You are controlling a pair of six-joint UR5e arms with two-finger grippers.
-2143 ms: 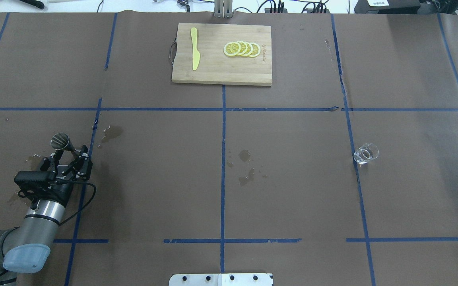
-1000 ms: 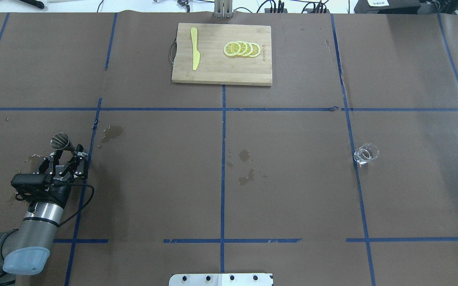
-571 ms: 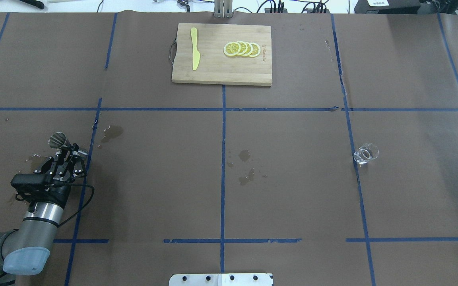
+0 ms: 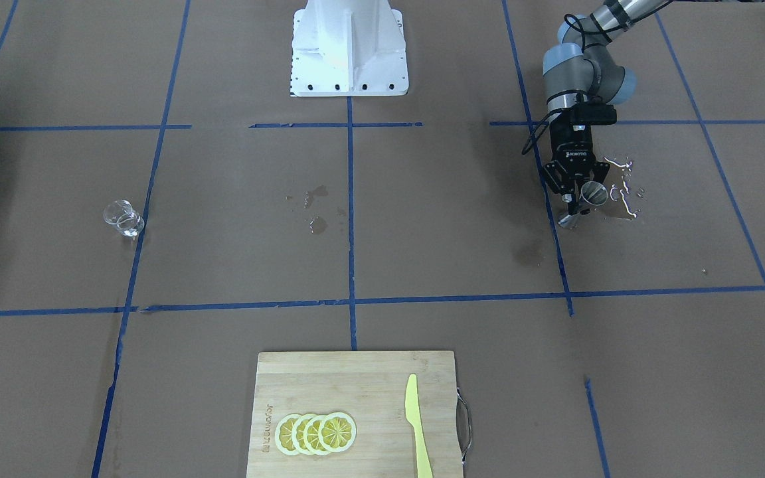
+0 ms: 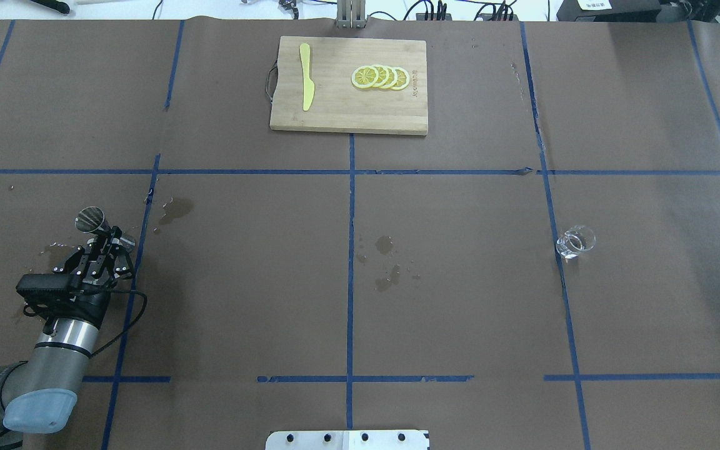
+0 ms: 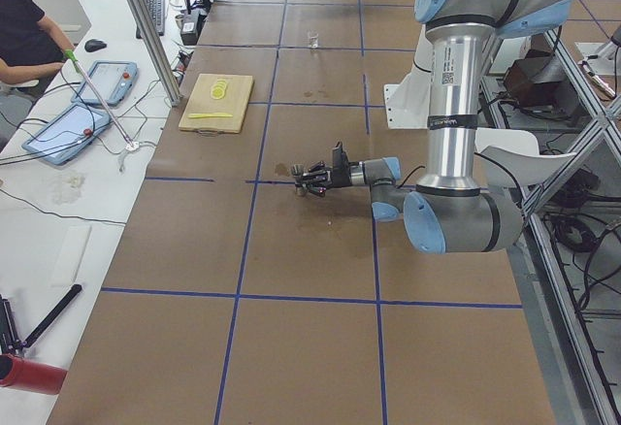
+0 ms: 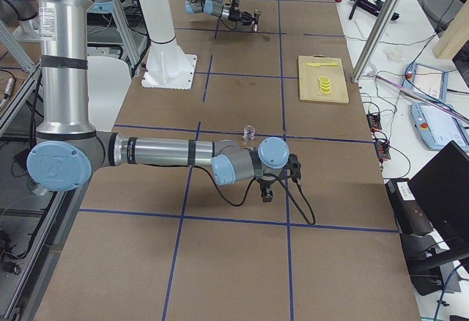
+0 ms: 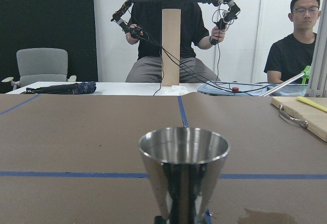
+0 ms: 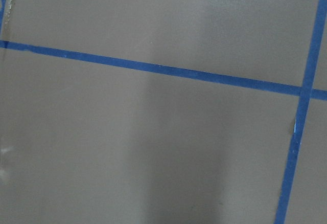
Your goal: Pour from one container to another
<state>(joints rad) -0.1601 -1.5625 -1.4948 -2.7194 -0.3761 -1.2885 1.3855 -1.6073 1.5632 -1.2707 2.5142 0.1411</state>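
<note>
The silver jigger (image 5: 90, 219) stands upright at the table's left, with wet patches around it. My left gripper (image 5: 112, 237) comes in low from the near side and is shut on the jigger's narrow waist. In the left wrist view the jigger's (image 8: 184, 168) upper cone fills the middle, and the fingers do not show. The clear glass cup (image 5: 575, 242) stands alone on a blue tape line at the right. Beyond the cup, near the table's right end, my right gripper (image 7: 266, 193) points down at bare paper; I cannot tell whether it is open or shut.
A wooden cutting board (image 5: 347, 115) at the far middle carries a yellow knife (image 5: 306, 76) and lemon slices (image 5: 380, 77). Damp stains (image 5: 388, 262) mark the paper at the centre. The robot's base plate (image 5: 347, 439) is at the near edge.
The left gripper's fingers have drawn together onto the jigger's waist, and the jigger has shifted slightly left. The glass cup has not moved.
</note>
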